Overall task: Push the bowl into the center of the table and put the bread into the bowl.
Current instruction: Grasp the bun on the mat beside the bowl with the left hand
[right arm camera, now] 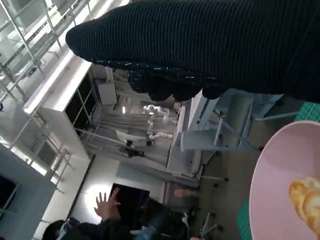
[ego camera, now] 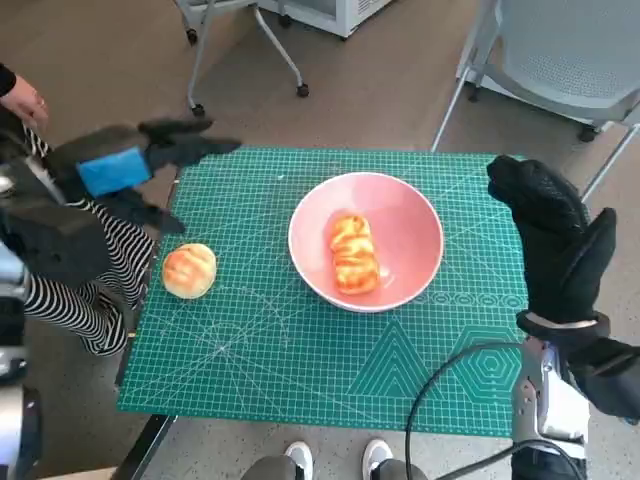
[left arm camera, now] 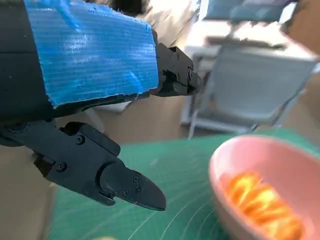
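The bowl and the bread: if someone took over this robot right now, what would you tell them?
Left hand: open, holding nothing, above the table's left edge.
Right hand: holding nothing, raised beside the table's right edge.
Pink bowl: near the middle of the green mat, one bread roll inside.
Second roll: on the mat, left of the bowl.
Left to do: likely put that roll in too.
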Available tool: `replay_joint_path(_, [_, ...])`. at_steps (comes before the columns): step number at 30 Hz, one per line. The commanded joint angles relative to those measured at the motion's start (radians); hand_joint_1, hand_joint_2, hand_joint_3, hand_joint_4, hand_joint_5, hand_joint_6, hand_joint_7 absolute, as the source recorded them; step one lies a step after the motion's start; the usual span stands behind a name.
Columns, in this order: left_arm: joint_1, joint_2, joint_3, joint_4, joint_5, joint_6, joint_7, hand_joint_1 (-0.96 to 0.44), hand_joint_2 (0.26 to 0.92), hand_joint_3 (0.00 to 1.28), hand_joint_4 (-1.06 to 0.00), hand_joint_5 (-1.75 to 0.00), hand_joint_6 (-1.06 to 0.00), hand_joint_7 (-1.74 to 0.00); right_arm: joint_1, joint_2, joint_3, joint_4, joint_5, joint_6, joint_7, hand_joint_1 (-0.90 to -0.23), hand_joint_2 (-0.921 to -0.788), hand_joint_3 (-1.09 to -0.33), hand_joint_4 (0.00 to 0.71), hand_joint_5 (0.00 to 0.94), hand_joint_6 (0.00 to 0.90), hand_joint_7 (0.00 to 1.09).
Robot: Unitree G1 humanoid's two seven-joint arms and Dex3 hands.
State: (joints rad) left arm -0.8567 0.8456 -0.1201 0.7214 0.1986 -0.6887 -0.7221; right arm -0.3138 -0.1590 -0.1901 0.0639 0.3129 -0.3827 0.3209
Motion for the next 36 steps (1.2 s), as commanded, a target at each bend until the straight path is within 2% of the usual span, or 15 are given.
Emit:
replay_joint_path(1, [0.043,0.026,0.012,-0.038,-0.011,0.017,-0.016,-0.48,0.801,0.0,-0.15,-0.01,-0.25,-0.14,0.009,-0.014,0.0,0.009,0.007,0.02,0.015,-0.704,-0.921,-0.743,0.179,0.0,0.088,0.53])
replay_joint_path(17, [0.165,0.018,0.009,-0.068,-0.017,0.079,-0.05,-0.45,0.79,0.0,-0.15,0.0,-0.27,-0.09,0.012,-0.03,0.0,0.006,-0.012,0.027,0.009,-0.692,-0.921,-0.754,0.179,0.0,0.089,0.53])
replay_joint_path(27, [0.173,-0.002,-0.035,0.001,0.035,0.113,-0.053,-0.44,0.794,0.0,-0.14,0.0,-0.27,-0.06,0.011,-0.036,-0.002,0.004,0.0,0.031,0.014,-0.692,-0.921,-0.755,0.181,0.001,0.091,0.53])
replay_joint_path(34, [0.165,-0.022,-0.069,0.055,0.078,0.13,-0.035,-0.35,0.785,0.0,-0.13,0.0,-0.27,-0.03,0.01,-0.036,-0.003,0.006,0.004,0.031,0.016,-0.693,-0.921,-0.755,0.182,0.002,0.091,0.53])
replay_joint_path(36, [0.153,-0.039,-0.108,0.104,0.146,0.14,0.018,-0.28,0.778,0.0,-0.13,0.0,-0.28,-0.02,0.01,-0.035,-0.003,0.007,0.005,0.032,0.016,-0.697,-0.921,-0.754,0.182,0.001,0.091,0.53])
